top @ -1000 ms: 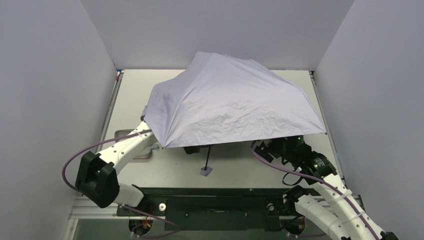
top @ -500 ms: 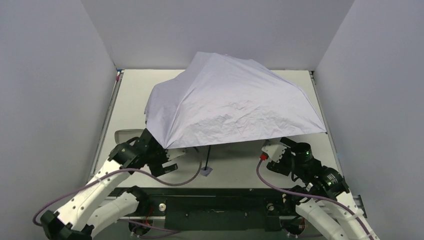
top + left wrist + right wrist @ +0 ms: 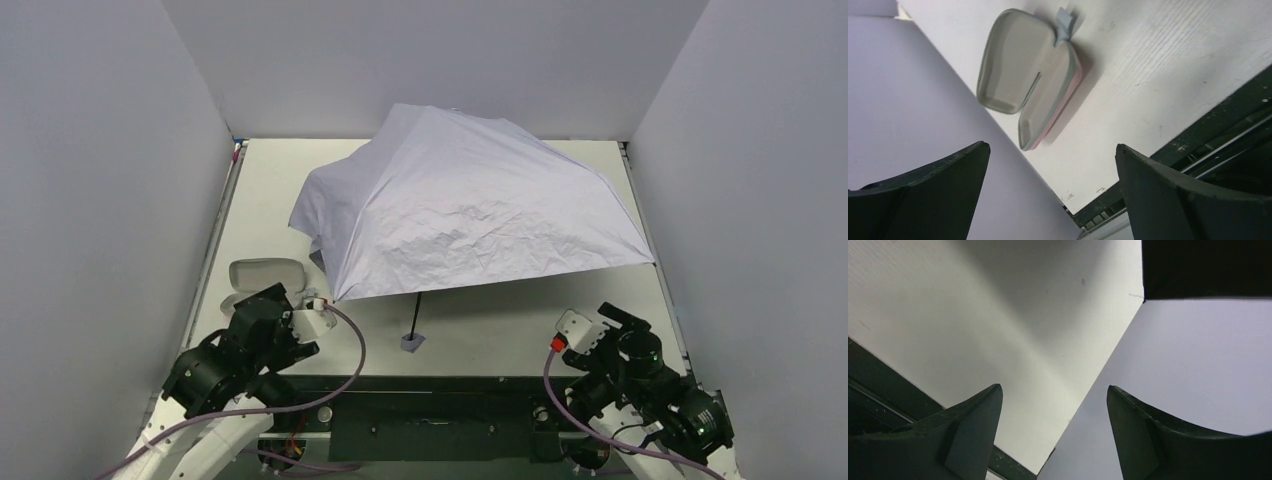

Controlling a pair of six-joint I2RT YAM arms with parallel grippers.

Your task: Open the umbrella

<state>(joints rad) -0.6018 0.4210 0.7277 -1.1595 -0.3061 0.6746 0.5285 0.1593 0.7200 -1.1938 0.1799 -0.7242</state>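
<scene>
The umbrella (image 3: 470, 205) stands open on the table. Its pale lavender canopy is spread and tilted, its near rim raised. The thin black shaft (image 3: 415, 318) runs down to the small pale handle (image 3: 412, 342) on the table. My left gripper (image 3: 270, 305) is drawn back at the near left, open and empty, as the left wrist view (image 3: 1051, 146) shows. My right gripper (image 3: 615, 322) is drawn back at the near right, open and empty in the right wrist view (image 3: 1053, 387). Neither touches the umbrella.
The open hard case, grey inside and pink outside, lies at the table's left edge, just ahead of my left gripper, and shows in the left wrist view (image 3: 1030, 95). Grey walls close in both sides. A dark shape (image 3: 1205, 267) fills the right wrist view's top corner.
Both arms have pulled back from under the canopy's near rim toward the table's near edge. The canopy's left corner has shifted a little. The case is uncovered.
</scene>
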